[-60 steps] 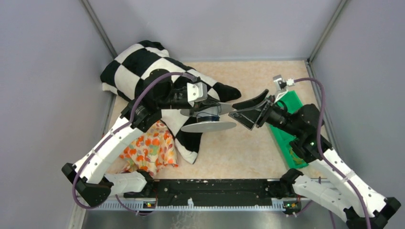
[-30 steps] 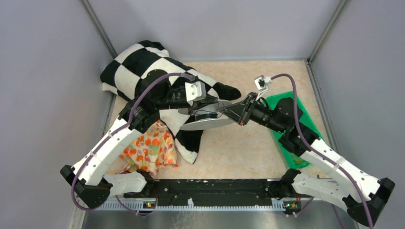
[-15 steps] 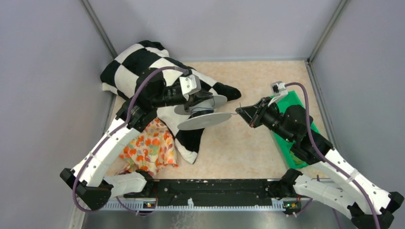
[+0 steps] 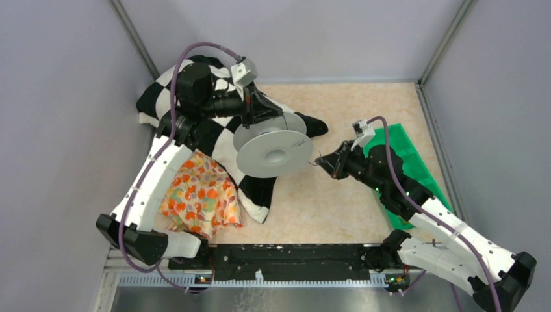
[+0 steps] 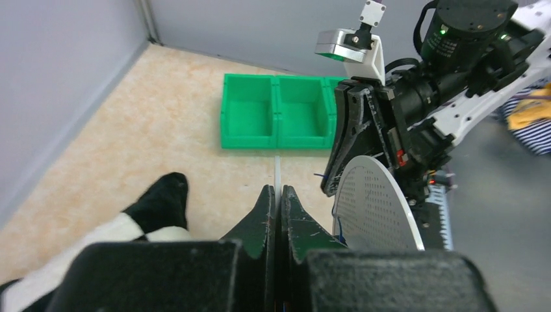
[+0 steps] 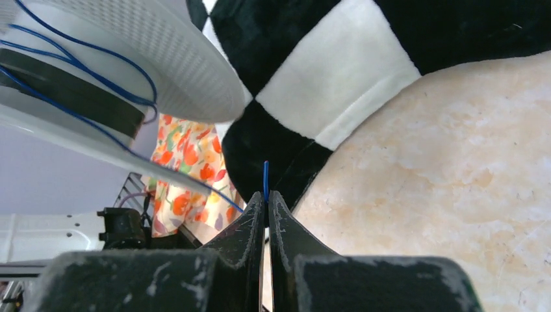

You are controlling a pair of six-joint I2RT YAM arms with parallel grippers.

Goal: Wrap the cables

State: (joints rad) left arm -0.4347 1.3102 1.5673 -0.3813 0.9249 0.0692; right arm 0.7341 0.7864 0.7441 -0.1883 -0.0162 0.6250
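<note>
Left claw: we see the left gripper (image 5: pixel 278 195) pressed narrow, its fingers all but meeting on a thin white edge, the rim of one flange of the spool (image 4: pixel 273 153).
Spool: held up off the table (image 4: pixel 325 201), tilted so one flat face turns toward the overhead camera.
Right claw: the right gripper (image 6: pixel 265 197) is pinched tight on the cable (image 6: pixel 265 174), and a short blue end pokes out past the tips.
Cable: a thin blue wire. A few turns lie around the spool's dark hub, and one strand runs from between the flanges down to the right fingers.
Hard to see: from above we make out the cable only as a faint line between spool rim and right gripper.
Cut off: the right wrist view crops the spool at its corner, so we cannot tell how much wire is wound.
Hidden: from above, the near flange covers the hub.
Green bin (image 5: pixel 247 140): on the table's right side, partly covered by the right arm.
Cloths: the checkered cloth (image 4: pixel 172 101) lies beneath the spool, and the floral cloth (image 4: pixel 198 195) sits beside it, nearer the bases.
</note>
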